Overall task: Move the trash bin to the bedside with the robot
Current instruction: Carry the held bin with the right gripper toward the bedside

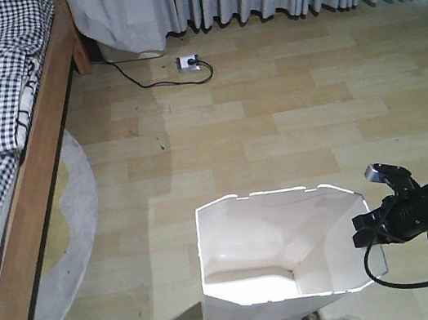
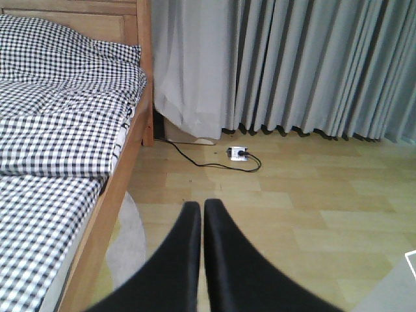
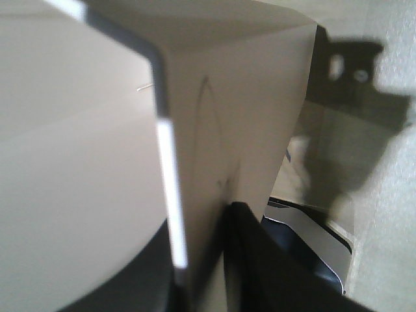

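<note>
Trash bin (image 1: 240, 234) hangs upright above the wooden floor (image 1: 313, 109), apart from the bed (image 1: 33, 171) and just beyond the edge of the grey rug (image 1: 73, 209). I have my right gripper (image 1: 370, 229) at the rim on my right-arm side. The wrist view shows one finger (image 3: 130, 286) inside and the other outside, clamped across the wall. My left gripper (image 2: 202, 214) hangs above the floor, fingers all but touching, holding nothing.

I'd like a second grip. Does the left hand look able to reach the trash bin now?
Probably yes: only bare floor lies between the shut left hand and the trash bin's corner.
</note>
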You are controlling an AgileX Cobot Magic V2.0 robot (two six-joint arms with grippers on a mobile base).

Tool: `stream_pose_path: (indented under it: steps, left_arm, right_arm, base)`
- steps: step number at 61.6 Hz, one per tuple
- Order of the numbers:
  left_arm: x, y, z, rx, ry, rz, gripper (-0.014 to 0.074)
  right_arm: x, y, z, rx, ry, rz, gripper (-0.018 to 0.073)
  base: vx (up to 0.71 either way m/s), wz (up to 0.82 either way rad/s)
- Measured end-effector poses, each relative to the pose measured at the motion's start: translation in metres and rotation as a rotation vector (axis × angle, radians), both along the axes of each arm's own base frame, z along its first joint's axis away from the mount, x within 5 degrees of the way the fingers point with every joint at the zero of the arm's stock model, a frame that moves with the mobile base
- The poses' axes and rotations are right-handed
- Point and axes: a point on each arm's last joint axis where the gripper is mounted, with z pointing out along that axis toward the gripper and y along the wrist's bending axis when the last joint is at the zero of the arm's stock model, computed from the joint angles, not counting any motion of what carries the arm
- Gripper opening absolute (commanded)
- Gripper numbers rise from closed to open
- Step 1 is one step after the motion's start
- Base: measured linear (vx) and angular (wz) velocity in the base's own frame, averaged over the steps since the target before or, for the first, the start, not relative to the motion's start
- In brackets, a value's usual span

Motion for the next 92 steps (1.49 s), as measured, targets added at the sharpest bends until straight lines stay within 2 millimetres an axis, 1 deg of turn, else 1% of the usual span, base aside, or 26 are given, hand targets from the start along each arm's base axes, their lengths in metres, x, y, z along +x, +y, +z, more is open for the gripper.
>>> stream_pose_path:
  steps: [42, 92]
  left_arm:
    - [0.0000, 0.0000, 0.0000, 0.000, 0.000, 0.000, -0.0006]
    - [0.0000, 0.0000, 0.0000, 0.000, 0.000, 0.000, -0.0006]
  right_arm:
    - [0.0000, 0.0000, 0.0000, 0.000, 0.000, 0.000, -0.0005]
    - [0.0000, 0.0000, 0.0000, 0.000, 0.000, 0.000, -0.0005]
  base:
    - [0.29, 0.04]
    - [0.24, -0.04]
